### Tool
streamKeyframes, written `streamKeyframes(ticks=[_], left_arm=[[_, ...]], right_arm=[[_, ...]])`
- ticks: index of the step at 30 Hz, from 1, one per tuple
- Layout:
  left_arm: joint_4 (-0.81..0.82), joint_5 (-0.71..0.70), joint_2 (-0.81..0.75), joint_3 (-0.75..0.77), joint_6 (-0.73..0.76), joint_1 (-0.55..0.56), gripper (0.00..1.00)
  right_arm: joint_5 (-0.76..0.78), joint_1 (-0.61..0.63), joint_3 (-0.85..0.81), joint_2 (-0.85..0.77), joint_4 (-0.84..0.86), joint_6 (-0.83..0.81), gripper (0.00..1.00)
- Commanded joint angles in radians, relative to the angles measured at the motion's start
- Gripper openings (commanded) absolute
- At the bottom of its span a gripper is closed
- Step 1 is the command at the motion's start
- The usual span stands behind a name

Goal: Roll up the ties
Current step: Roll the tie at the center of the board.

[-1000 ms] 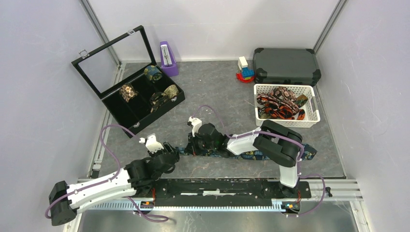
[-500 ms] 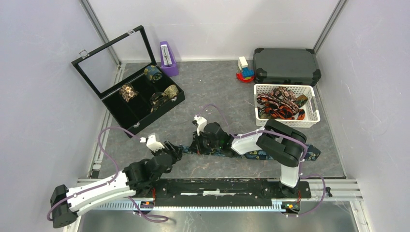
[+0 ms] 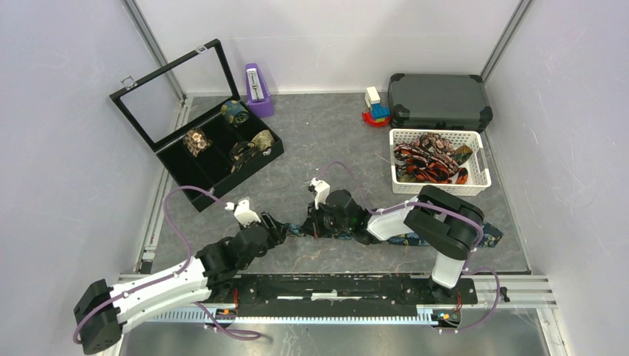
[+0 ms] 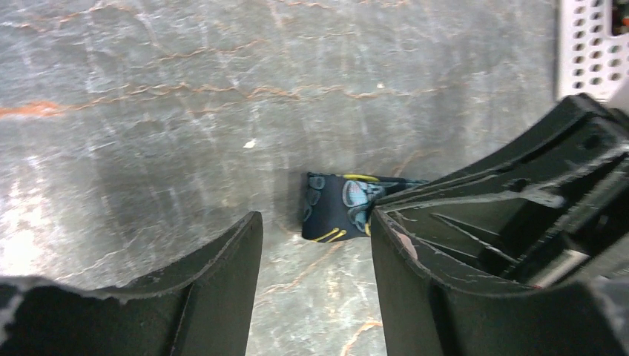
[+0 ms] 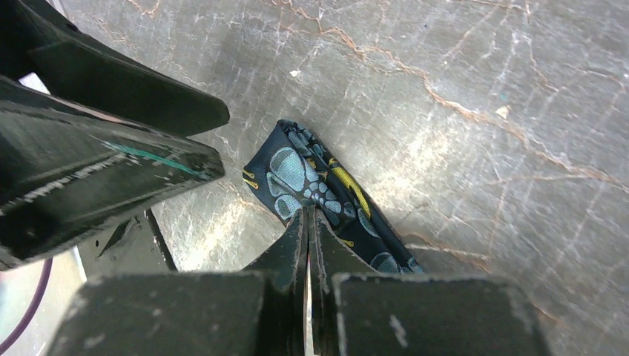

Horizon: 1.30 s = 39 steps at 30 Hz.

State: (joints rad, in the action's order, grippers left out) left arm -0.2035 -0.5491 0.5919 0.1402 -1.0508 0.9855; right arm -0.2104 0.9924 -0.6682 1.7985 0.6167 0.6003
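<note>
The left arm reaches in from the near left corner. Its left hand (image 4: pixel 315 220) hangs released just above the grey marbled tabletop (image 3: pixel 326 141), and its two black fingers (image 4: pixel 222 289) are spread.

Between its fingers, close to the right one, lies the folded left end of the dark navy paisley fabric necktie (image 5: pixel 297 172). The necktie runs flat along the near part of the tabletop, passes under the right arm, and ends in a wider tip near the right edge.

The right hand (image 5: pixel 306 215) comes at that folded end from the right. It is clenched, fingers pressed tight together, with the tips down on the cloth just in from the fold. Whether any fabric is pinched between them cannot be told. The two hands sit close together, the left one just to the left of the right one's tips.

Farther back on the right stands a white plastic lattice basket (image 3: pixel 478 159) holding a tangle of red-orange and brown patterned neckties (image 3: pixel 426 159). Farther back on the left is a black compartmented display case (image 3: pixel 213 165), its glass lid propped open. Four small coiled neckties (image 3: pixel 196 141) sit in separate compartments.

Along the far wall, left to right, stand a purple metronome-shaped object (image 3: pixel 257 90), a small stack of coloured toy blocks (image 3: pixel 376 106) and a dark grey hard-shell case (image 3: pixel 439 101).
</note>
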Motion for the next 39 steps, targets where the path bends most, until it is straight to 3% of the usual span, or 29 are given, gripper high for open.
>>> streamKeyframes(ticks=[1,6,16,39], left_arm=[[0.101,0.096,-0.035,-0.013,0.098,-0.041,0.61],[0.155,0.188,-0.022,-0.040,0.125,-0.097,0.57],[0.391,0.365,0.157,-0.056,0.187,-0.198,0.55],[0.653,0.442,0.328,-0.128,0.211,-0.228,0.45]], right_arm=[[0.016,-0.022,0.066,-0.007,-0.097,-0.044,0.00],[0.005,-0.037,0.076,-0.016,-0.097,-0.048,0.00],[-0.009,-0.045,0.090,-0.019,-0.092,-0.054,0.00],[-0.016,-0.046,0.087,-0.007,-0.084,-0.050,0.00]])
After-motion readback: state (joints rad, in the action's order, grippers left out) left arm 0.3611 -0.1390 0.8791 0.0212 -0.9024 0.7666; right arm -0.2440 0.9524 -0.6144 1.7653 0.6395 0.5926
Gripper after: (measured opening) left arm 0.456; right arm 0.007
